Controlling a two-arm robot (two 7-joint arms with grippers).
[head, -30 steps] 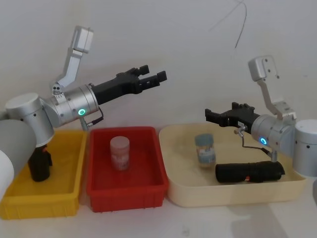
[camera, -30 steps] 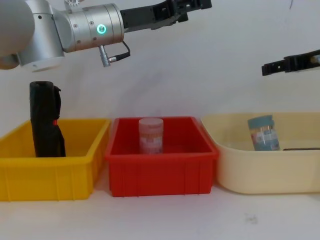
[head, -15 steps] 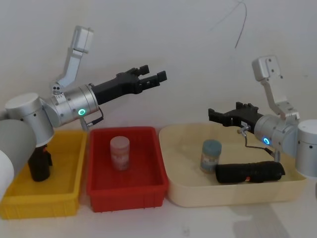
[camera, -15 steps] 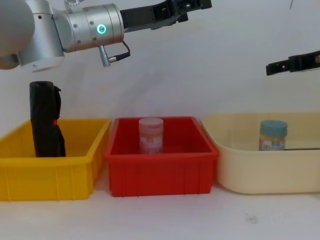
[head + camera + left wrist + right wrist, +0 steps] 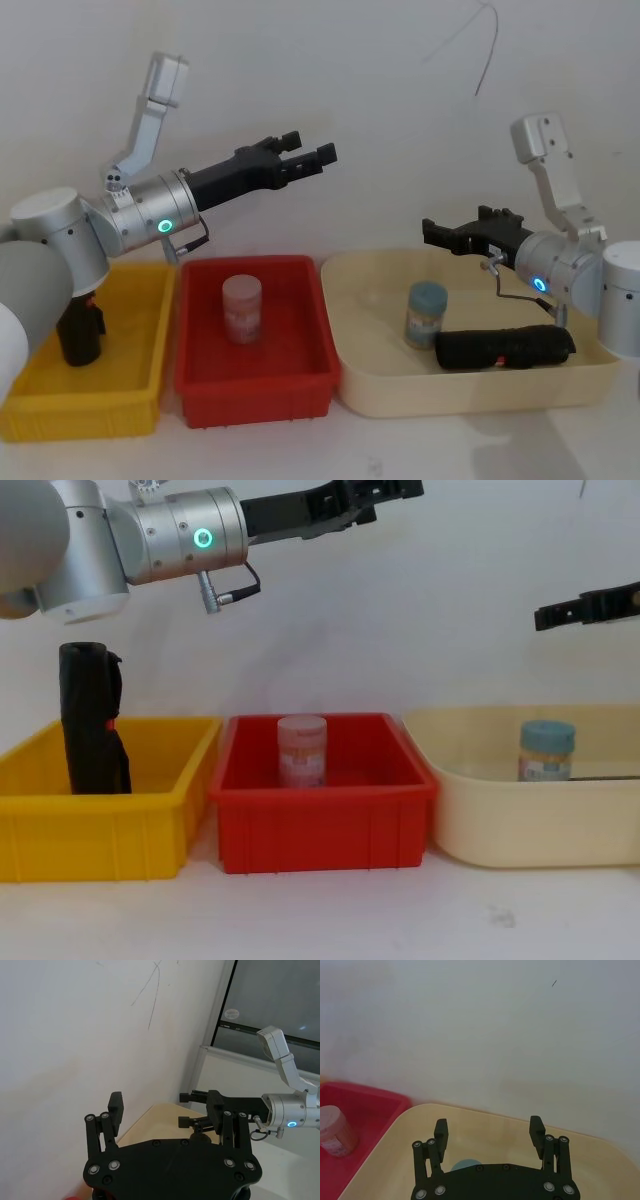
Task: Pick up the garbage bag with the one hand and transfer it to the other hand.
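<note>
Black plastic, tightly rolled, is seen lying on its side in the cream tray (image 5: 380, 400) at the lower right of the head view: this is the garbage bag (image 5: 503, 348), with a narrow red mark near its middle, just beside a blue-lidded jar (image 5: 426, 313). Nothing of the task is judged to be done; the roll is gripped by neither arm, so both the pick and the handover are left. The left gripper (image 5: 308, 156), on the arm with the green ring, is held high at the upper centre of the frame over the red bin (image 5: 255, 378), its fingers spread and empty. The right gripper (image 5: 437, 235), on the blue-ringed arm, is held above the cream tray, likewise parted and empty. A second black roll (image 5: 92, 720) is stood upright in the yellow bin (image 5: 100, 830) at the lower left. In the chest view the garbage bag is hidden behind the tray wall, and its label band cannot be made out clearly.
</note>
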